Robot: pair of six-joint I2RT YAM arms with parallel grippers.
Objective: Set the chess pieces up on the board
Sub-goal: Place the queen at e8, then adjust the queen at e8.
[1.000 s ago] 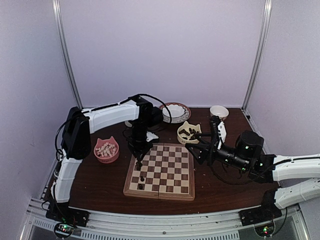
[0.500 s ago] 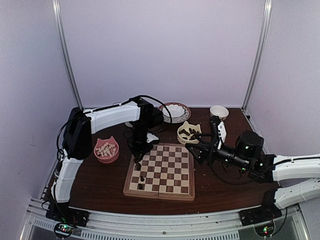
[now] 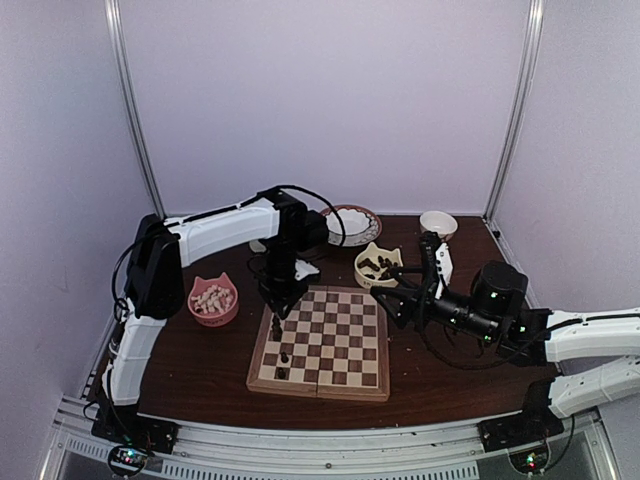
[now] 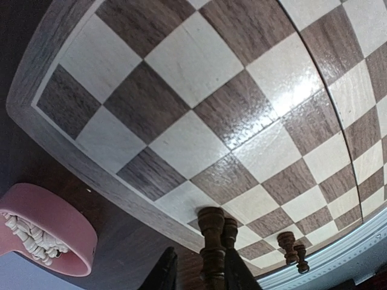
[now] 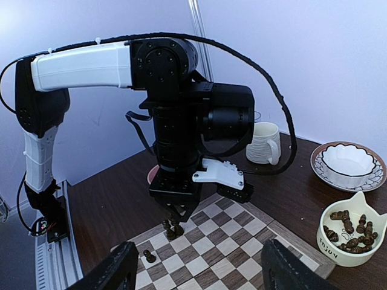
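Note:
The board (image 3: 335, 348) lies mid-table, also in the left wrist view (image 4: 181, 78) and the right wrist view (image 5: 227, 254). Dark chess pieces stand along its left edge: a pair (image 3: 277, 326) and two single ones (image 3: 285, 356) nearer me. My left gripper (image 3: 277, 308) points straight down over the pair (image 5: 174, 228). In its own view the left gripper (image 4: 199, 269) is open, with one dark piece (image 4: 211, 238) standing between the fingers and a gap on the left side. My right gripper (image 3: 385, 300) hovers open and empty at the board's right edge.
A yellow cat-shaped bowl (image 3: 362, 262) of dark pieces sits behind the board's right corner. A pink bowl (image 3: 195, 290) of pale pieces sits left of the board. At the back stand a white bowl on a patterned plate (image 3: 350, 222), a white cup (image 3: 438, 222) and a white mug (image 5: 264, 143).
My left gripper stayed part open and at the same height above the board's left edge; a dark piece now shows standing under it. The right arm has not moved.

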